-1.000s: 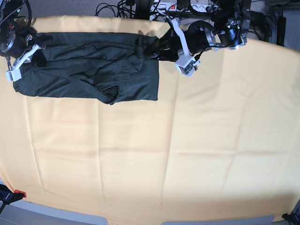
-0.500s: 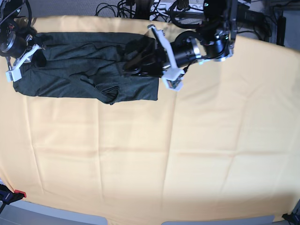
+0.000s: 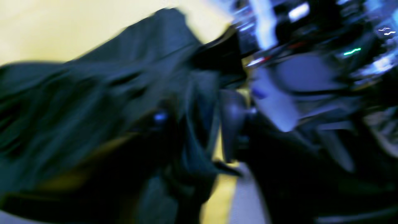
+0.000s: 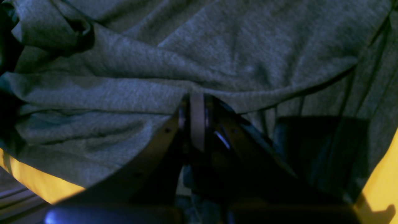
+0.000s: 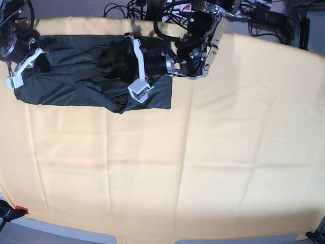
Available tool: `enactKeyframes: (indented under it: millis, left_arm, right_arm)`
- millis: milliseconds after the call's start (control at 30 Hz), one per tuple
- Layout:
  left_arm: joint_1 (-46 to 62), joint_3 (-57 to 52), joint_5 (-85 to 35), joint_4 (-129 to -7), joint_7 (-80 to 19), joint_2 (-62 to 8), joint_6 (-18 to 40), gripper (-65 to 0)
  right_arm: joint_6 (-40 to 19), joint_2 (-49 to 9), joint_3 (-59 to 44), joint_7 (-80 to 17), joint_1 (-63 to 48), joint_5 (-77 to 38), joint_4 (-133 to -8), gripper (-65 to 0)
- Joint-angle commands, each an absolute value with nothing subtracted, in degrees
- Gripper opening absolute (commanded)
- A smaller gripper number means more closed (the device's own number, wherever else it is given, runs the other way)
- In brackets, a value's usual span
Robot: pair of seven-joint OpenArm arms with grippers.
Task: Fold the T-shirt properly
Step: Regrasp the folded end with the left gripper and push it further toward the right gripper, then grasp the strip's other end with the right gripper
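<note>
Pale yellow cloth-covered desk [image 5: 203, 152]; dark charcoal knit T-shirt [image 5: 76, 76] mid-fold. Right tool [image 4: 197, 102] clamped on fabric; left tool [image 5: 109, 61] blurred, state unclear. Next: flatten fold.

Table draped in a pale yellow tablecloth [image 5: 203, 152], creased in a grid. The dark T-shirt [image 5: 76, 81] lies along its far left edge, apparently folded into a band.

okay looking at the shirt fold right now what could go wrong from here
1. The right gripper is shut on the T-shirt edge; a pull could bunch the wrinkled fabric further.
2. The left gripper is blurred over the shirt's middle, so its grip is unclear; a fold carried across could drop unevenly.
3. Dragging might shift the yellow tablecloth.
</note>
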State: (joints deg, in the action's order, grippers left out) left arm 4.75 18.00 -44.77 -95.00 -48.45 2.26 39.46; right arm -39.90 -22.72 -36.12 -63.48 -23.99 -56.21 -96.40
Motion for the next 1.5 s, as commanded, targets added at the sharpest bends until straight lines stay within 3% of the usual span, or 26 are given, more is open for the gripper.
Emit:
enactKeyframes:
  millis: [0,100,133,233,300,433,467,633,833,933,1000,1167,1467]
  left_arm:
    - [3.95,18.09,-47.57,-96.57,-47.92,3.03,40.00,-31.1]
    - [3.95,17.82,-48.73,-98.65,-48.10,3.01,40.00,-27.7]
    - [3.95,17.50,-48.66,-99.59,-48.10,2.87,40.00,-27.7]
    - [3.95,15.49,-48.31,-102.83,-48.12,2.85,40.00,-30.6]
    - [3.95,13.45,-48.31,-104.51,-48.36,2.85,40.00,-36.9]
    - [3.97,8.56,-48.03,-105.65,-49.67,2.85,40.00,-61.9]
    - [4.03,7.35,-47.20,-105.65,-49.65,2.83,40.00,-65.0]
    - [4.19,6.04,-39.40,-105.47,-49.56,0.34,40.00,-65.0]
    - [4.27,12.84,-32.49,-102.41,-49.19,-3.95,40.00,-65.0]
    - [4.27,16.51,-27.70,-101.38,-48.01,-5.52,40.00,-65.0]
    - [4.25,17.91,-25.23,-100.77,-47.53,-6.09,38.15,-65.0]
    - [4.23,18.37,-24.08,-100.62,-46.30,-7.33,37.63,-65.0]
    - [4.27,18.37,-24.58,-100.62,-46.35,-7.81,37.65,-65.0]
  right_arm:
    - [-40.00,-23.86,-36.42,-63.22,-23.94,-57.04,-97.01,-65.0]
    - [-40.00,-23.88,-36.42,-63.07,-23.88,-57.14,-97.01,-65.0]
    - [-40.00,-23.88,-36.42,-63.02,-23.59,-57.36,-97.01,-61.1]
    - [-40.00,-23.99,-36.45,-63.02,-22.20,-58.61,-97.01,-41.3]
    - [-40.00,-23.99,-36.49,-63.05,-20.93,-59.48,-97.01,-34.2]
    - [-40.00,-23.99,-37.52,-63.09,-18.22,-62.11,-97.01,-33.5]
    - [-40.00,-23.99,-38.15,-63.20,-17.47,-63.05,-97.01,-33.5]
    - [-40.00,-23.99,-43.11,-64.27,-14.48,-66.00,-97.01,-33.5]
    - [-40.00,-24.01,-48.80,-65.23,-14.63,-66.04,-97.01,-33.5]
    - [-40.00,-24.56,-50.81,-64.75,-15.64,-64.12,-97.01,-28.1]
    - [-37.63,-25.47,-51.07,-62.70,-16.95,-59.24,-97.01,-23.7]
    - [-30.87,-26.59,-51.07,-59.02,-19.09,-46.06,-96.99,-23.0]
    - [-25.69,-26.68,-51.18,-59.33,-20.32,-45.98,-89.56,-23.0]
